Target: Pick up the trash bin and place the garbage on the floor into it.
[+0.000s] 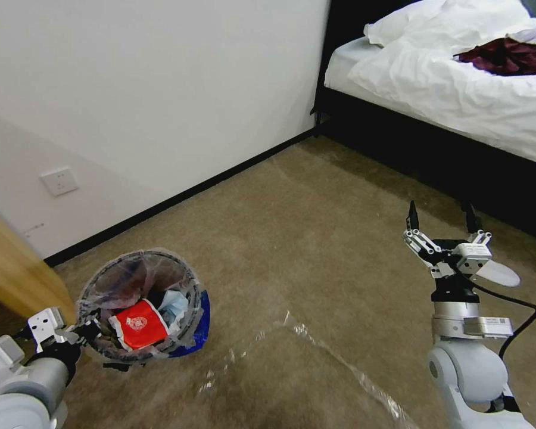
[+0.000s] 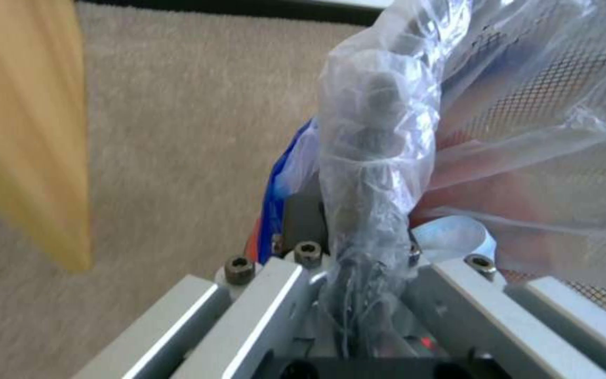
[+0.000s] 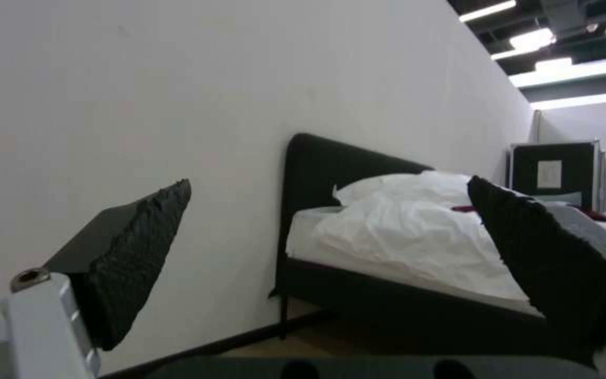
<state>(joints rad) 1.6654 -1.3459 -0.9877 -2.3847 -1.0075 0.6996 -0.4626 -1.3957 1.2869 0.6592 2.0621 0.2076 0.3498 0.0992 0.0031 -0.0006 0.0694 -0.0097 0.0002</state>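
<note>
The trash bin [image 1: 192, 298], round and lined with crinkled clear plastic, hangs at the lower left above the floor [image 1: 315, 238]. My left gripper [image 1: 84, 329] is shut on its near rim; in the left wrist view its fingers [image 2: 303, 221] pinch the plastic-wrapped rim of the bin [image 2: 555, 100]. Garbage lies inside: a red-white carton [image 1: 139, 323] and a blue mask [image 1: 174, 304]. My right gripper [image 1: 441, 211] is raised at the right, open and empty, and in the right wrist view it [image 3: 327, 184] points at the wall and bed.
A bed [image 1: 452, 89] with white bedding and a dark red cloth [image 1: 506, 56] fills the upper right. A wooden panel [image 1: 12, 268] stands close on the left of the bin. A loose piece of clear plastic film lies on the carpet in front of me.
</note>
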